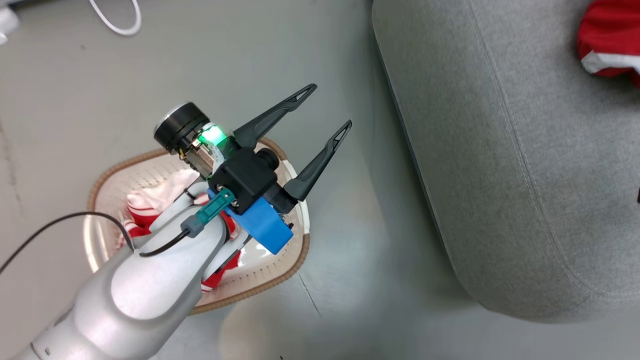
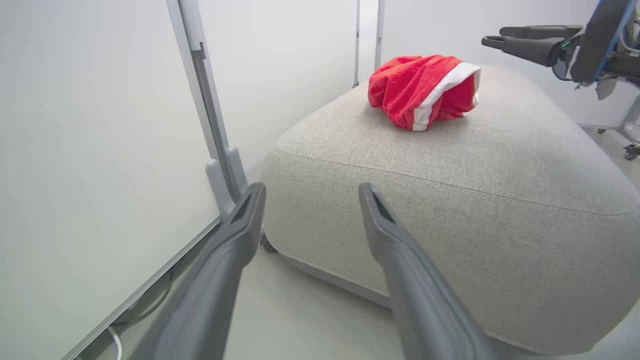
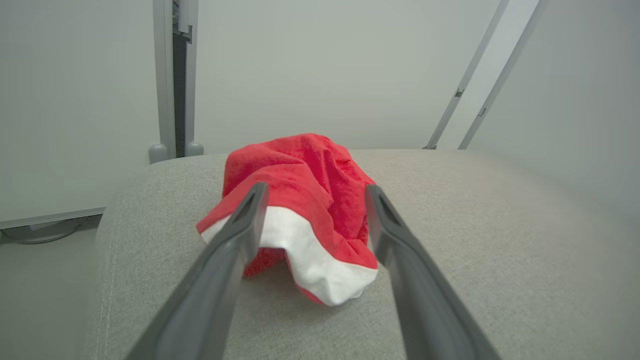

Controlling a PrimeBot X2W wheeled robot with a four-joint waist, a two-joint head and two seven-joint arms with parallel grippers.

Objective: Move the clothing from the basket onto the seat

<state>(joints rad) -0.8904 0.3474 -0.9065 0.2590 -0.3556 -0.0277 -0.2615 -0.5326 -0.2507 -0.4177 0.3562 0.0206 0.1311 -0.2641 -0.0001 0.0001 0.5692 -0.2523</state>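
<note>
While the left gripper (image 1: pixel 330 106) hangs over the basket (image 1: pixel 115 172): fingers spread wide, nothing between them, tips pointing toward the seat (image 1: pixel 500 150).
Head view, basket: directly beneath the left gripper's wrist and forearm, standing on the floor (image 1: pixel 360 210); the fingertips reach past its rim on the seat side.
Head view, red-and-white garment (image 1: pixel 142 210): crumpled inside the basket, below and behind the left gripper, partly hidden by the forearm.
Head view, seat: ahead of the left fingertips, apart from them across a strip of floor.
Head view, red garment (image 1: pixel 607 42): on top of the seat, well ahead of the left gripper, only partly in view.
Left wrist view, left gripper (image 2: pixel 312 192): both fingers wide apart, empty.
Left wrist view, seat (image 2: pixel 450 210): straight ahead of the fingers, its rounded side facing them.
Left wrist view, red garment (image 2: pixel 420 90): bunched on top of the seat, beyond and above the fingertips, white band showing.
Left wrist view, right gripper (image 2: pixel 492 36): over the seat, near the red garment, fingers parted and clear of the fabric.
Right wrist view, right gripper (image 3: pixel 316 192): fingers wide, gripping nothing.
Right wrist view, red garment (image 3: pixel 300 170): just ahead of the fingertips, framed between them, resting on the seat (image 3: pixel 500 225).
</note>
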